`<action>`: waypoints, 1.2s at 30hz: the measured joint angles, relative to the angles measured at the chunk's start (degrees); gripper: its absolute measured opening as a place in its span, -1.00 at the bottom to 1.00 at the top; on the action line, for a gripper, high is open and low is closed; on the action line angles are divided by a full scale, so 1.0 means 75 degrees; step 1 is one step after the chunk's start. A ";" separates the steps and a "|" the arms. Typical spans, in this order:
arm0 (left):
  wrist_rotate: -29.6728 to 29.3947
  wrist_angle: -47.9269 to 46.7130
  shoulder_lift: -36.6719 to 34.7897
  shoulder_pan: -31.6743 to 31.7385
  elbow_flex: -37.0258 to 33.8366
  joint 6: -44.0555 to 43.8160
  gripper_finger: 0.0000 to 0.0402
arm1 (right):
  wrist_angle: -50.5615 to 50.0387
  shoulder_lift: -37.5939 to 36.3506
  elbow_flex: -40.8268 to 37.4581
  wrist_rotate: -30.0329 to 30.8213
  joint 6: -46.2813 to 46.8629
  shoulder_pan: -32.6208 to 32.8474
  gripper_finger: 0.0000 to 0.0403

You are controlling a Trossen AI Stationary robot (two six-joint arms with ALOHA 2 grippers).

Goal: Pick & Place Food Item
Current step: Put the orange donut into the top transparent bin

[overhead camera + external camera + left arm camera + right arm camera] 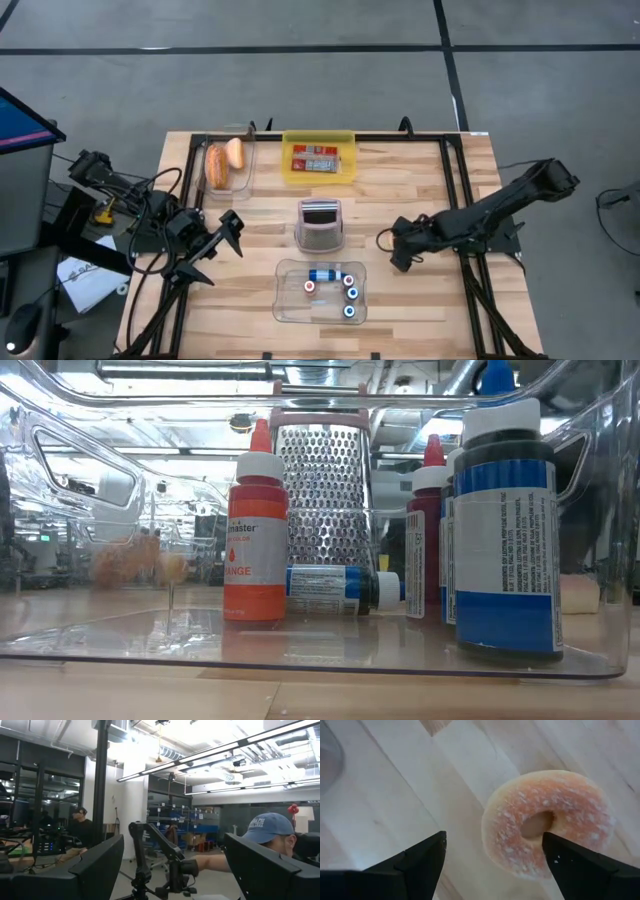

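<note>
Right gripper hangs spread and empty over the doughnut; shift toward two o'clock to straddle its ring before closing

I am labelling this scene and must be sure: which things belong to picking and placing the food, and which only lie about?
Job in hand:
donut
right pincer, open over it
perhaps the clear tray holding bread

Lying about:
grater
dye bottles in their bin
yellow tray
left pincer, open, waiting at the table's left
</note>
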 joint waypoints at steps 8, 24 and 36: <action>0.0001 -0.0058 0.0000 0.0000 0.0000 0.0000 0.68 | -0.0221 0.1161 0.0684 -0.0009 -0.0762 -0.0311 0.59; 0.0010 -0.0076 0.0000 0.0000 0.0003 0.0000 0.68 | -0.0285 0.2223 0.0893 -0.0167 -0.1249 -0.0632 0.42; 0.0012 -0.0333 0.0003 0.0000 0.0003 0.0001 0.68 | -0.0753 0.0879 0.1634 0.0194 -0.0785 -0.0021 -0.19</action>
